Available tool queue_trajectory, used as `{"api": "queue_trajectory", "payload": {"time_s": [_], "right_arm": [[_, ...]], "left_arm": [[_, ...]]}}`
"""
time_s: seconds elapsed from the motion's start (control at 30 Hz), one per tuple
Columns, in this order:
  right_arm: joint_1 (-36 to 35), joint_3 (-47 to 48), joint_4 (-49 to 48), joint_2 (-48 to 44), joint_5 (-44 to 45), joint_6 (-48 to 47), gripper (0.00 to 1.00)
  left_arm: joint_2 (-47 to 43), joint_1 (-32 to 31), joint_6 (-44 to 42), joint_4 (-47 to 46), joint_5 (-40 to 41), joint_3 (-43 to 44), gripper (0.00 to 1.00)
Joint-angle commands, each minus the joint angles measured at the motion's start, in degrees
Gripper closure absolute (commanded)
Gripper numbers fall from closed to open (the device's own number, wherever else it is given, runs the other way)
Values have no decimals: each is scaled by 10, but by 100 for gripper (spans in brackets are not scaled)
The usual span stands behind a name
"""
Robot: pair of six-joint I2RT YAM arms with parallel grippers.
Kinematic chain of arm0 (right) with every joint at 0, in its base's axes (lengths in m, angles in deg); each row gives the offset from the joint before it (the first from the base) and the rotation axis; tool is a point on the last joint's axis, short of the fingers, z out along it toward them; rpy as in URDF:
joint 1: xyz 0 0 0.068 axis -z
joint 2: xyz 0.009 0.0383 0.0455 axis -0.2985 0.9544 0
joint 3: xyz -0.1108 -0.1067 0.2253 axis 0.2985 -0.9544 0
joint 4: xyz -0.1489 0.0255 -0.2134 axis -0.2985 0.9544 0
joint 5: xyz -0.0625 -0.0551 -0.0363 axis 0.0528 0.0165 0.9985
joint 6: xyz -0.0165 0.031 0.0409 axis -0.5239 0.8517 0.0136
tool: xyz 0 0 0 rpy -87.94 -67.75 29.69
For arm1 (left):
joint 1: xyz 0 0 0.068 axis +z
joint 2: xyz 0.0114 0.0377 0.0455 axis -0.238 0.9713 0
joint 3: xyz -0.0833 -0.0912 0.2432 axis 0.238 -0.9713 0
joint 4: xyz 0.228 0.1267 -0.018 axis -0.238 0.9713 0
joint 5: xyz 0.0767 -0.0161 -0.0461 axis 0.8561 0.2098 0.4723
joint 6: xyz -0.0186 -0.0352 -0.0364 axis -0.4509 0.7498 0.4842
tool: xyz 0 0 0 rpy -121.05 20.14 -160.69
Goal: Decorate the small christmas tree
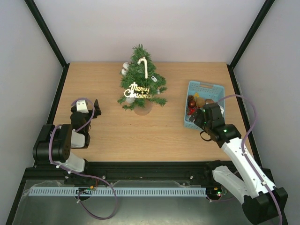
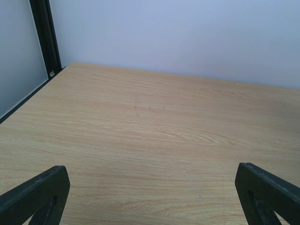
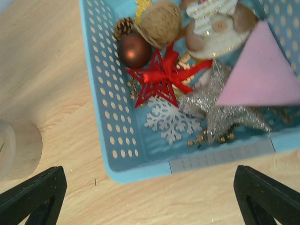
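The small christmas tree (image 1: 140,80) stands at the back middle of the table on a tan base (image 1: 143,109). It carries a candy cane (image 1: 144,65), a gold "Merry Christmas" sign (image 1: 137,90) and a whitish ornament (image 1: 124,69). My right gripper (image 1: 200,115) (image 3: 150,197) hovers open over the near left corner of the light-blue basket (image 1: 206,87) (image 3: 140,168). Inside lie a red star (image 3: 159,77), a white snowflake (image 3: 171,123), a silver glitter star (image 3: 225,112), a brown ball (image 3: 134,50) and a twine ball (image 3: 161,21). My left gripper (image 1: 86,105) (image 2: 150,201) is open over bare wood at the left.
A pine cone (image 3: 123,26), a pink triangle (image 3: 260,70) and a snowman figure (image 3: 211,28) also lie in the basket. The tree's base (image 3: 18,147) shows just left of the basket. Black frame posts (image 1: 47,33) and pale walls close in the table.
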Motion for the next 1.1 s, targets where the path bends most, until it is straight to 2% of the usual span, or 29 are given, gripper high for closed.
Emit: {"api": "queue_trajectory", "payload": {"time_s": [0.0,0.1,0.23,0.4,0.5,0.63,0.73,0.83,1.07], "right_arm": [[-15,-38,78,13,-31,90,1],[-26,-81,12,44,-33,101,1],[-29,-113,-48,56,6,93,2],[-29,-113,-156,35,74,27,1],[-19,-76,-206,79,108,-22,1],[6,-12,-232,197,83,-74,1],[8,26,-239,251,55,-120,1],[9,40,-254,253,23,-152,1],[9,40,-259,184,-49,-181,2]], "left_arm": [[-2,-1,-9,-18,0,8,0],[-1,-1,-9,-18,0,8,1],[-1,-1,-9,-18,0,8,0],[-1,-1,-9,-17,0,9,0],[-1,-1,-9,-17,1,9,0],[-1,-1,-9,-17,1,9,1],[-1,-1,-9,-18,0,9,1],[-1,-1,-9,-18,0,9,0],[-1,-1,-9,-17,0,9,0]]}}
